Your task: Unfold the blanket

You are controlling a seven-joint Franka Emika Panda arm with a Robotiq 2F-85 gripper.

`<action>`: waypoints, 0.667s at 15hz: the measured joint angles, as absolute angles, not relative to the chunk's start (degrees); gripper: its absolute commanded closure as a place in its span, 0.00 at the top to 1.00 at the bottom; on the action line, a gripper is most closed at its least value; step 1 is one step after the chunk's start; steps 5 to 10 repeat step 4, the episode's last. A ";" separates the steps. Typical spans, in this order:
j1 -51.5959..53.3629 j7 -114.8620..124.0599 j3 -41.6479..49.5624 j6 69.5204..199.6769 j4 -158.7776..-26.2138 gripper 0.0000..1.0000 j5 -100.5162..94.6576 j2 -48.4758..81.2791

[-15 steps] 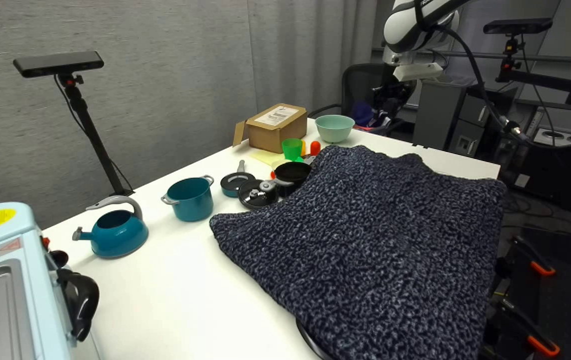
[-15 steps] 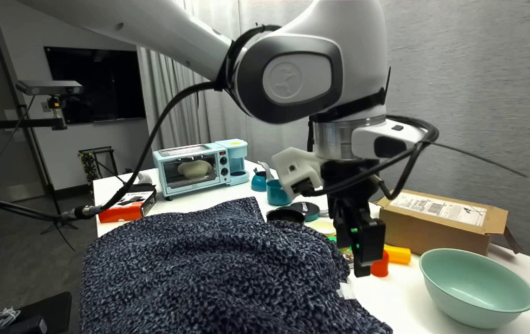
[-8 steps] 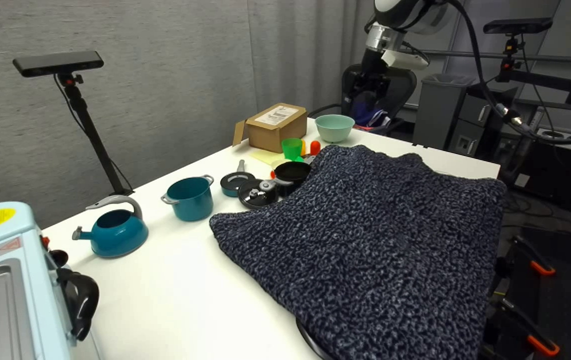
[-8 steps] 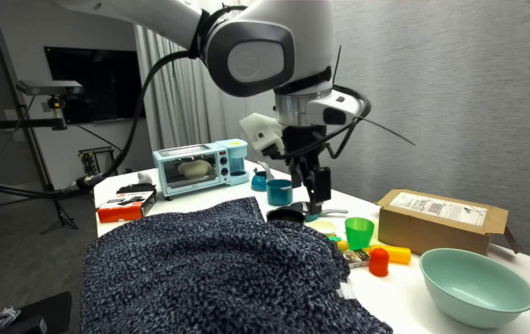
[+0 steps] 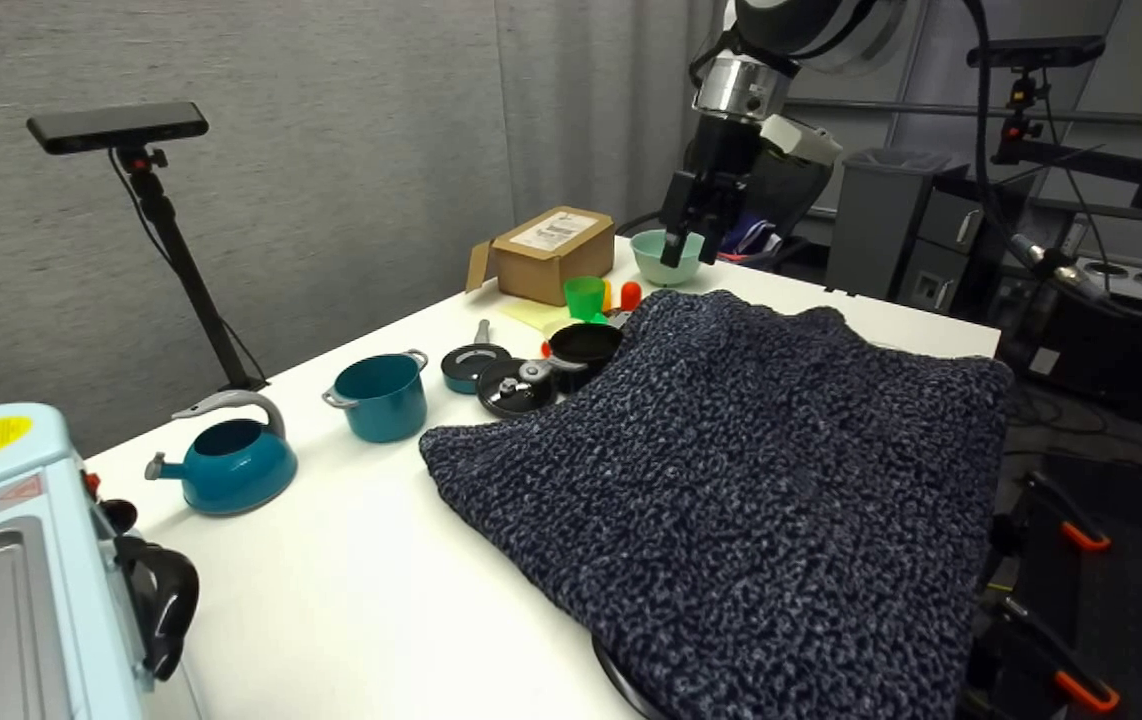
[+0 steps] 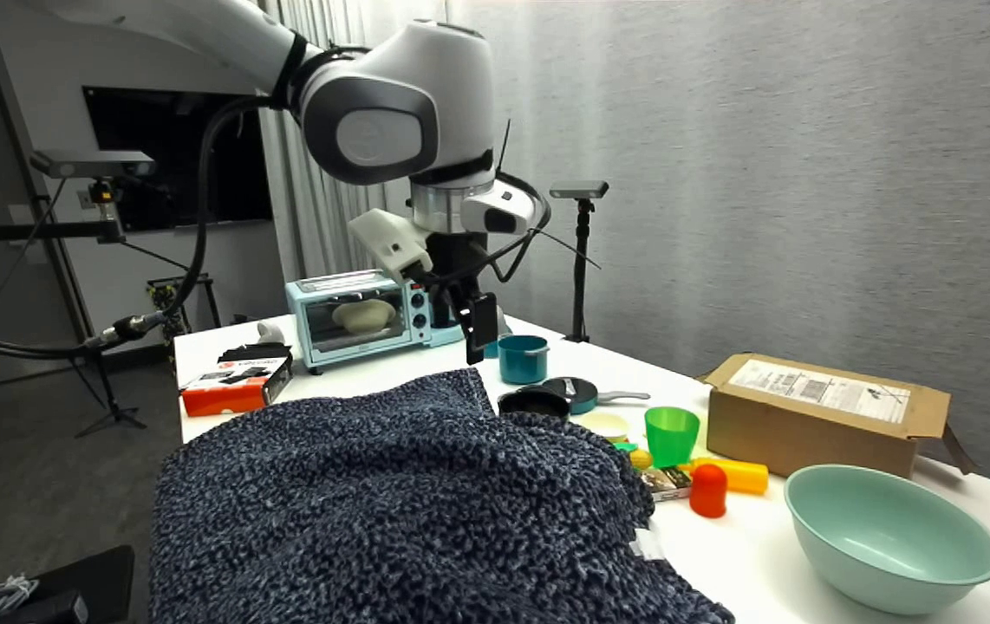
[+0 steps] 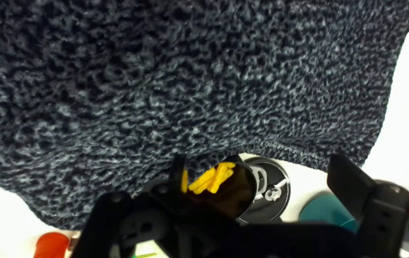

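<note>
The blanket (image 5: 751, 480), a dark navy-and-grey speckled knit, lies spread over the table with soft ridges across it. In an exterior view the blanket (image 6: 408, 503) shows a white tag (image 6: 647, 543) at its edge. My gripper (image 5: 690, 258) hangs above the table, apart from the cloth. In the wrist view the gripper (image 7: 256, 161) is open, its fingertips wide apart over the cloth's edge and holding nothing. That view shows the blanket (image 7: 190, 79) filling most of the picture, partly covering a dark pan (image 7: 233, 190) with yellow pieces inside.
Along the blanket's edge stand a teal pot (image 5: 386, 400), a black lid (image 5: 516, 390), a green cup (image 6: 671, 433) and a red piece (image 6: 708, 491). Further off are a teal kettle (image 5: 236, 470), a cardboard box (image 6: 816, 425), a pale green bowl (image 6: 889, 529) and a toaster oven (image 6: 352, 321).
The arm has swung leftward in both exterior views, from near the red piece and green cup toward the teal pot. The blanket looks unmoved.
</note>
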State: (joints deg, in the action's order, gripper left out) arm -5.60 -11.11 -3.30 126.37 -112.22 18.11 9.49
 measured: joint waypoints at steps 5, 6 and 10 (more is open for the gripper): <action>-1.00 -8.51 -3.55 132.78 -118.92 1.00 11.47 4.84; -1.00 -8.51 -3.55 132.78 -118.92 1.00 11.47 4.84; -1.00 -8.51 -3.55 132.78 -118.92 1.00 11.47 4.84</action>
